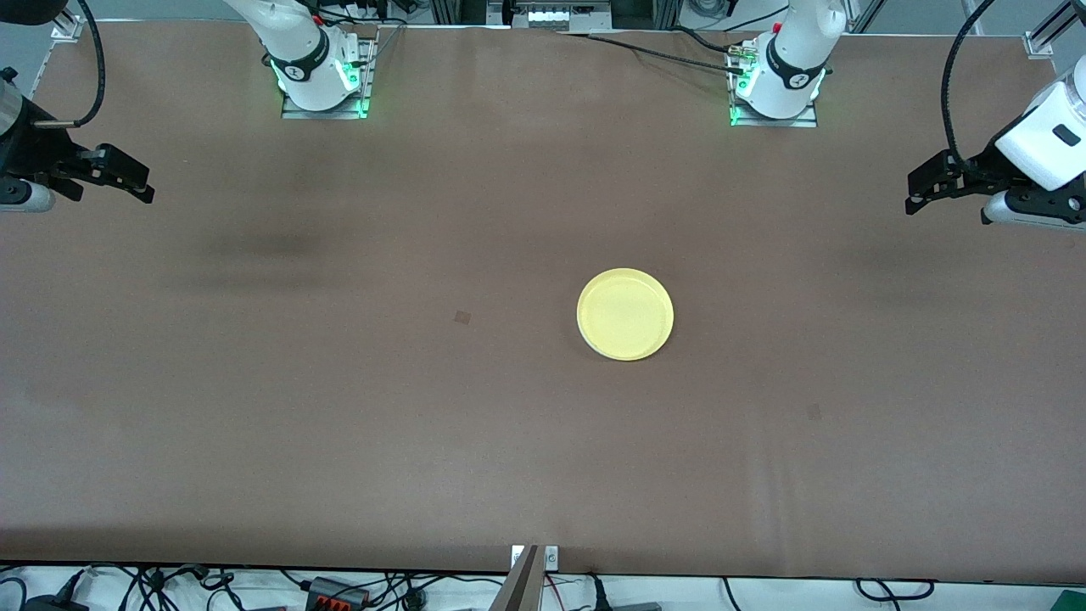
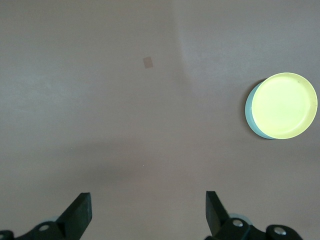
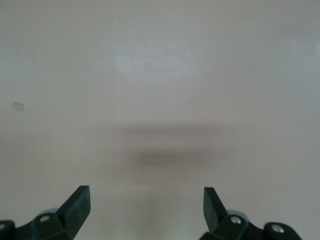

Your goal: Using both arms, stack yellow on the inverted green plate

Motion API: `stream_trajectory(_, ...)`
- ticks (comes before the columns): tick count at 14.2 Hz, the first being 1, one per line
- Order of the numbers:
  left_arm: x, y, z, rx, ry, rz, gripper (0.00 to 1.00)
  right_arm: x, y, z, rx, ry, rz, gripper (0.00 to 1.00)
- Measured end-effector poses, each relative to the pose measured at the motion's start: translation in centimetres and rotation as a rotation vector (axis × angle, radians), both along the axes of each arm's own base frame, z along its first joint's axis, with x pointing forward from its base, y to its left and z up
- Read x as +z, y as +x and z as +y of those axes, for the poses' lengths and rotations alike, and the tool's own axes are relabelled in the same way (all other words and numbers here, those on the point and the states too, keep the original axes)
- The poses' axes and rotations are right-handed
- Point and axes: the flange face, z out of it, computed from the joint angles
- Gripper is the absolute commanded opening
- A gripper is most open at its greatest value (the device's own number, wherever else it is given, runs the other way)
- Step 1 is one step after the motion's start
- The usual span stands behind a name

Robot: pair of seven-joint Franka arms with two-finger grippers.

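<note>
While both arms wait raised at the table's ends, we see the yellow plate (image 1: 625, 314) near the table's middle, a little toward the left arm's end, rim up and lying flat; being round, it has no long axis. In the left wrist view, a thin pale green plate (image 2: 249, 111) edge shows under it, so the yellow sits stacked on the green.

The left gripper (image 1: 923, 188) hangs over the left arm's end, fingers (image 2: 81, 213) wide apart and holding nothing. The right gripper (image 1: 127, 177) hangs over the right arm's end, fingers (image 3: 80, 205) likewise spread and holding nothing.

Around the stack we find bare brown table (image 1: 339, 407) on every side, and the edges lie well away.
</note>
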Motion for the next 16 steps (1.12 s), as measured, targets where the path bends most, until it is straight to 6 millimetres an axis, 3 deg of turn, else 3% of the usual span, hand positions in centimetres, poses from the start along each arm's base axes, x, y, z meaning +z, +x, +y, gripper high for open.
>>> stream_trajectory(16,0.0,0.0,-0.01,0.0,0.0,0.0,1.0,0.08,-0.48,-0.62,-0.012,0.0,-0.008,1.0)
